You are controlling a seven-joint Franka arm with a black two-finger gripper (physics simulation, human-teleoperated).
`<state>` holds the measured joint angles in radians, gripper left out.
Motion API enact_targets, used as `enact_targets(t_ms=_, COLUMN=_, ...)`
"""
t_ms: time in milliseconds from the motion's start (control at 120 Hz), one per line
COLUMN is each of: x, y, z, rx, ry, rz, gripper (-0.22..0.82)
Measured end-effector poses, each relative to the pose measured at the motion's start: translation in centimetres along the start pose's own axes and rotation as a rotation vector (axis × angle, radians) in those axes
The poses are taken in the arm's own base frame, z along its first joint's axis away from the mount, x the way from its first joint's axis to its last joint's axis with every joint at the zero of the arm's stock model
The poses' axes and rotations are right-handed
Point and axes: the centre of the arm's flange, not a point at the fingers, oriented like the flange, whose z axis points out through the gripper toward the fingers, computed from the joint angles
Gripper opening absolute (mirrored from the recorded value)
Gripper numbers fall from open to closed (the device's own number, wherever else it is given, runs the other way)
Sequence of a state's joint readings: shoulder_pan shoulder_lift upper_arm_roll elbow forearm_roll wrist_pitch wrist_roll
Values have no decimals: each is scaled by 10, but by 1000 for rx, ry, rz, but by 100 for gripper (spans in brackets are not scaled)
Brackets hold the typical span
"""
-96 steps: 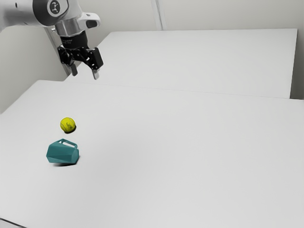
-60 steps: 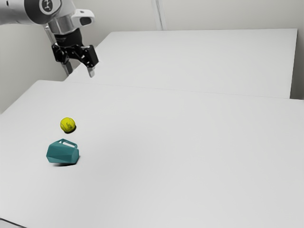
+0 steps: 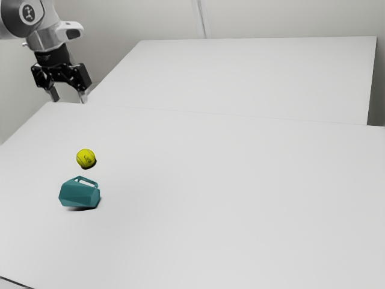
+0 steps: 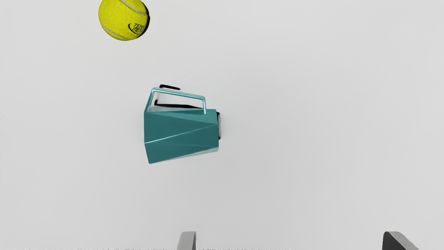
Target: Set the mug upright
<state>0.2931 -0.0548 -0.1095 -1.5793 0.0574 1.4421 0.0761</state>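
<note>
Before me is the white tabletop. At the exterior view's left, my tool is in the air, wide open, holding nothing. The mug lies nearer on its side, long axis left-right, wider end to the exterior view's left, handle toward the farther tennis ball.

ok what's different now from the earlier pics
The claw has moved toward the exterior view's left, along with the arm that carries it. Nothing was taken hold of or let go: the claw is open and empty, above the table. The mug still lies on its side, and the tennis ball is where it was, on the mug's handle side.
</note>
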Motion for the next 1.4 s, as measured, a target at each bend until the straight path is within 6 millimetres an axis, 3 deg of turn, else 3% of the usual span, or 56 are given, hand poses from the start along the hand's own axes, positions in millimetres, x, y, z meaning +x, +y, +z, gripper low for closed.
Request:
enact_targets(t_ms=242, x=-3, y=-56, z=21, rx=-43, ry=-35, rz=-54, gripper=59)
enact_targets(t_ms=592, x=-26, y=-156, z=86, rx=-231, ry=-37, rz=-145, gripper=59)
enact_targets(t_ms=775, x=-44, y=-198, z=129, rx=-361, ry=0, rz=-174, gripper=59)
enact_targets(t_ms=1033, x=-58, y=-222, z=197, rx=-532, ry=82, rz=-166, gripper=59)
enact_targets(t_ms=1400, x=-55, y=-243, z=252, rx=-665, ry=214, rz=-87, gripper=59)
